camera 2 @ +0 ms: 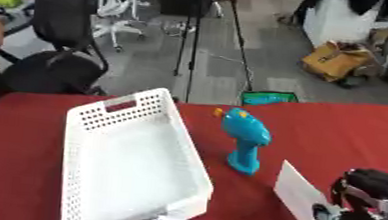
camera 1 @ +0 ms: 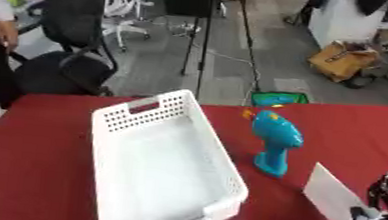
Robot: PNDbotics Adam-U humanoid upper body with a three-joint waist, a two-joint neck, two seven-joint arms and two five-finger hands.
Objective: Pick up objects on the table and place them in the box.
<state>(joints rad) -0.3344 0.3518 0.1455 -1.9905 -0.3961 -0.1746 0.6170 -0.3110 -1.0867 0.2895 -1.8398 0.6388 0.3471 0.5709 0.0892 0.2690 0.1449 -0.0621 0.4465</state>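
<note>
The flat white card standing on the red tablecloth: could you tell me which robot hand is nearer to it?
Right. The right hand grips the flat white card at its lower right edge; the left hand shows in neither view.

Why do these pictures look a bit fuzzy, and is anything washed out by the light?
Left eye view: soft all over, the holes in the white basket smeared, its floor bleached nearly featureless. Right eye view: the same softness; the blue toy keeps its colour, and the right hand holding the white card is a dark blur. In both, the red table shows only faint shadows.
</note>
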